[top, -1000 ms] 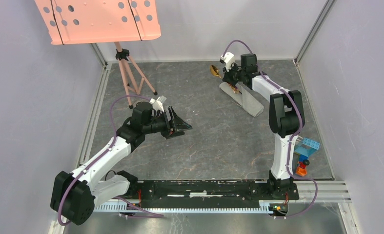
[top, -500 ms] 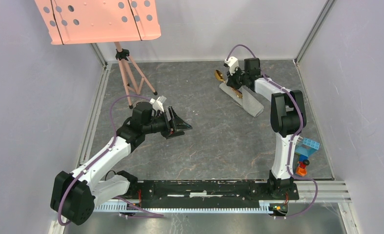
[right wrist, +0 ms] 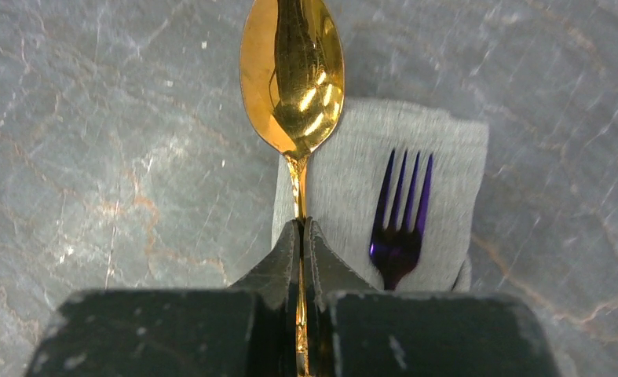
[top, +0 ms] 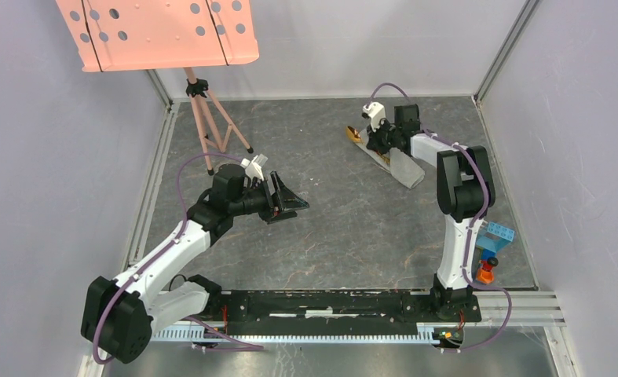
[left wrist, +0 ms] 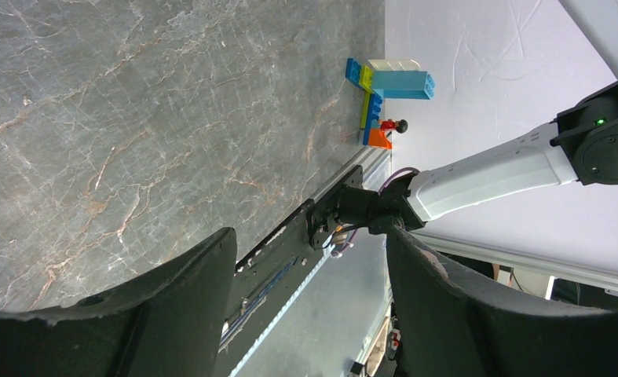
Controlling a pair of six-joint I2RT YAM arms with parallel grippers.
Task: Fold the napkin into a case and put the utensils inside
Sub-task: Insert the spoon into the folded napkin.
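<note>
Spoon (right wrist: 291, 75) moved down toward case (right wrist: 447, 181) | right tool (right wrist: 301, 228) grips it | left tool (left wrist: 309, 243) wide

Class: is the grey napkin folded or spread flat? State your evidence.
Folded: the napkin lies as a narrow strip under the fork tines.

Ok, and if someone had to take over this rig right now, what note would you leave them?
Left jaws: open, empty, hanging over the table left of centre.
Right jaws: shut on the spoon by its handle, at the table's far right.
Things: the napkin is folded into a narrow case. The fork lies on it with its tines showing at the end and its handle hidden. The spoon's bowl sticks out past that end.
Done: the fold, and the fork set on the cloth.
Left: probably slide the spoon in beside the fork, release, then check both are tucked in.
</note>
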